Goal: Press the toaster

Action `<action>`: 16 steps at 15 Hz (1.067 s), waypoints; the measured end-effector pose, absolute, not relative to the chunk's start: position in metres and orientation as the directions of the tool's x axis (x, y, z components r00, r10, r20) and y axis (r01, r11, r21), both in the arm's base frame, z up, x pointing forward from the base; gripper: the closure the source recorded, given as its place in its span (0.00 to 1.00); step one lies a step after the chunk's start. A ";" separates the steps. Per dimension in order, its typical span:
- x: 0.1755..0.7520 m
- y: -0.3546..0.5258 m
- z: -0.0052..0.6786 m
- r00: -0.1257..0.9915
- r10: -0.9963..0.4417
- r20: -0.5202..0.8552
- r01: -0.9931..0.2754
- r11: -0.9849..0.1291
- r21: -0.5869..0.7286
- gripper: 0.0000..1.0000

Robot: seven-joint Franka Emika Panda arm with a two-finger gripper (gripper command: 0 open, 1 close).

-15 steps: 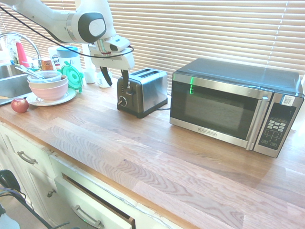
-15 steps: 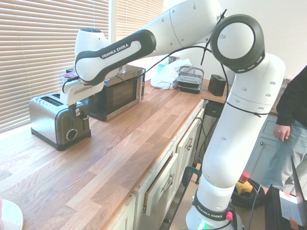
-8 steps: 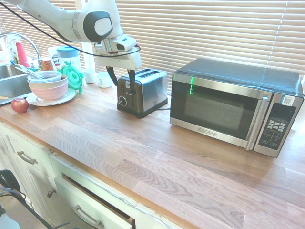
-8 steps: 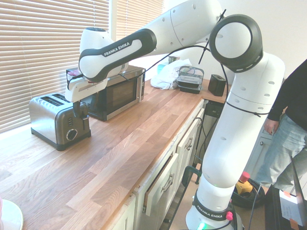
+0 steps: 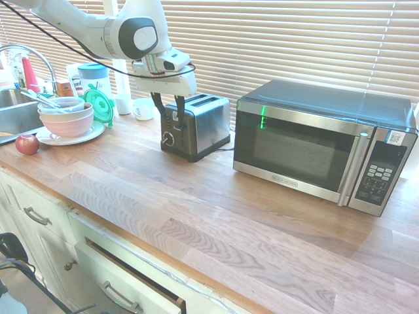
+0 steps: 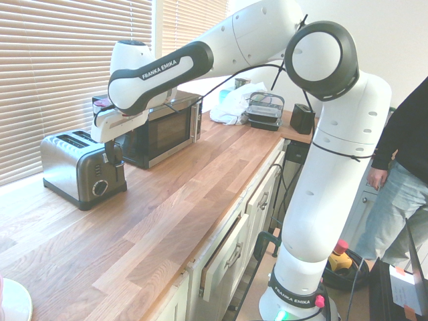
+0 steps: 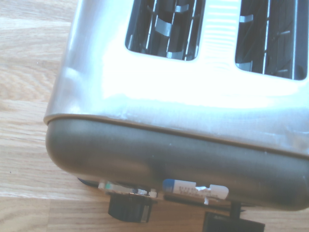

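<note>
Toaster (image 5: 195, 126) standing on the wooden counter (image 5: 216, 216), just beside the microwave (image 5: 321, 145) and in front of the window blinds (image 5: 294, 39), black end panel turned toward the room. Set that way, presumably, so lever and round knob (image 5: 168, 139) face the open side of the counter and can be reached from above.

Gripper (image 5: 168, 103) hanging over that black end, pointing straight down, dark fingers (image 5: 179, 104) parted to a moderate spread and holding nothing. One finger down in front of the panel near the top, about where the lever slot runs; the other out past the toaster's corner. Cannot tell from either outside view whether a fingertip touches the lever.

Seen from the opposite side, gripper (image 6: 115, 152) again right at the panel's upper part, above the knob (image 6: 99, 188). Wrist view looking down on the toaster (image 7: 183, 96): both slots empty, knob (image 7: 128, 210) and a black tab — probably the lever (image 7: 233, 224) — sticking out below the rounded black edge.

Vertical stance suits a downward push. Likely judgement: lined up over the lever, press not clearly finished. Risk of the finger slipping off so small a tab.

Dishes (image 5: 65, 118), an apple (image 5: 27, 144) and the sink (image 5: 13, 111) well apart, not involved.
</note>
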State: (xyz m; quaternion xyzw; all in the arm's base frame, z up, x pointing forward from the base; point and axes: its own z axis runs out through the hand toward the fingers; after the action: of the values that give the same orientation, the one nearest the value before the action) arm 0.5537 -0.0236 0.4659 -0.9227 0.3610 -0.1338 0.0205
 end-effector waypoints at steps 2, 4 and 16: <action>0.555 -0.024 0.464 0.707 -0.669 0.230 -0.659 -0.741 -0.131 1.00; 0.557 -0.025 0.463 0.709 -0.667 0.229 -0.657 -0.743 -0.130 1.00; 0.567 -0.040 0.454 0.712 -0.665 0.226 -0.658 -0.744 -0.118 1.00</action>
State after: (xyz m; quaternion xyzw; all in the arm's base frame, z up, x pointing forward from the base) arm 0.5673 -0.0396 0.4541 -0.9250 0.3577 -0.1277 0.0143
